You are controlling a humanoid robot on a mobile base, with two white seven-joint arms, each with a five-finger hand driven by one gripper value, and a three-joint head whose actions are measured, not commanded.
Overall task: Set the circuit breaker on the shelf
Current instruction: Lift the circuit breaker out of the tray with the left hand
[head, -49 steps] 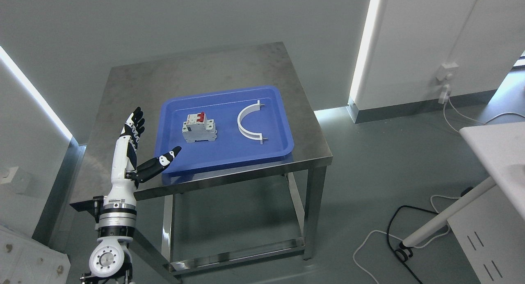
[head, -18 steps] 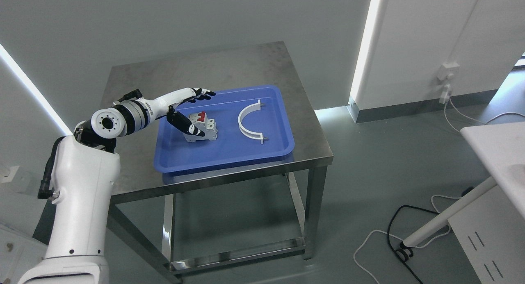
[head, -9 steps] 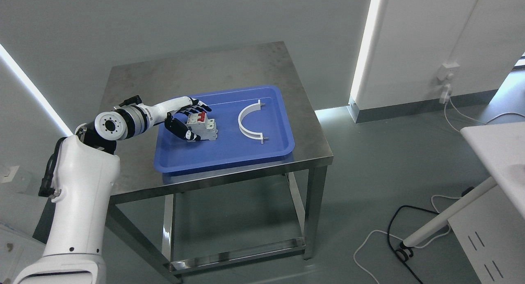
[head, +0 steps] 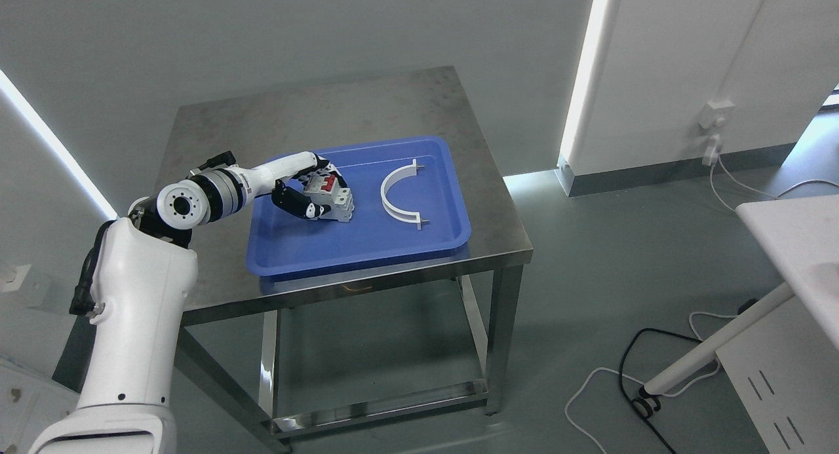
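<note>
A white circuit breaker (head: pixel 335 198) with red switches sits in the left half of a blue tray (head: pixel 367 244) on a steel table. My left hand (head: pixel 313 190) reaches in from the left and is closed around the breaker, thumb in front and fingers behind it. The breaker looks tilted in the grasp and still low in the tray. My right arm is out of view.
A white curved bracket (head: pixel 396 198) lies in the right half of the tray. The steel table (head: pixel 314 113) has a lower rail frame. A white desk (head: pixel 799 238) and floor cables (head: pixel 629 375) are at the right.
My left hand has closed around the breaker, which has shifted slightly right and tilted. Earlier the arm swung up from the table's front left edge to the tray.
</note>
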